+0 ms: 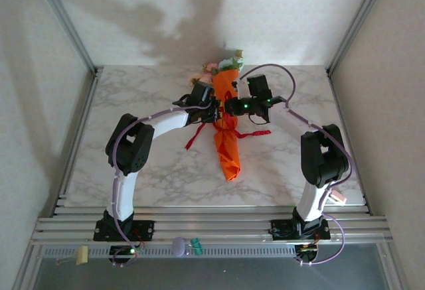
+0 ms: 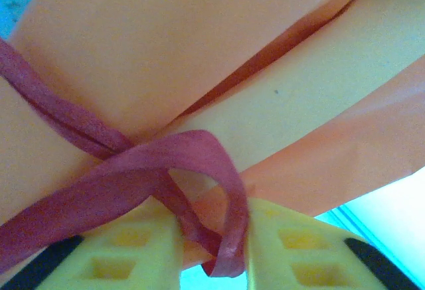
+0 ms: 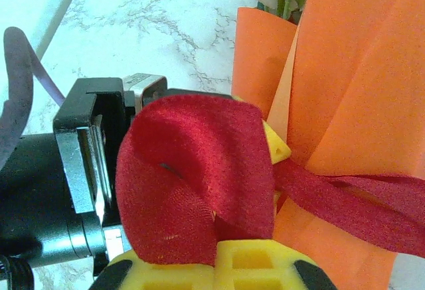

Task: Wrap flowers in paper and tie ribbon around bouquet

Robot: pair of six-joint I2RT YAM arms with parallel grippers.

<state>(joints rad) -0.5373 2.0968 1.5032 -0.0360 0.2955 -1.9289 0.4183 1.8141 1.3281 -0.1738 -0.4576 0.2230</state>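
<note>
Lying on the bench [image 1: 139,97], the bouquet [image 1: 228,147] has the ribbon [image 3: 199,170] round its middle; right of it the right end effector [image 3: 216,255] pinches one ribbon length, while the left end effector [image 2: 214,237] stands narrowly spread around a loop.

Lab test cell: aluminium frame [image 1: 212,225], marble tabletop [image 1: 146,164], white walls [image 1: 299,11].

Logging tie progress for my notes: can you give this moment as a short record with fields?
bouquet: orange cone lying on table, flowers at far end
ribbon: red, crossed around cone's middle, ends trailing both sides
left end effector: fingers either side of a ribbon loop, grip unclear
right end effector: shut on ribbon
</note>
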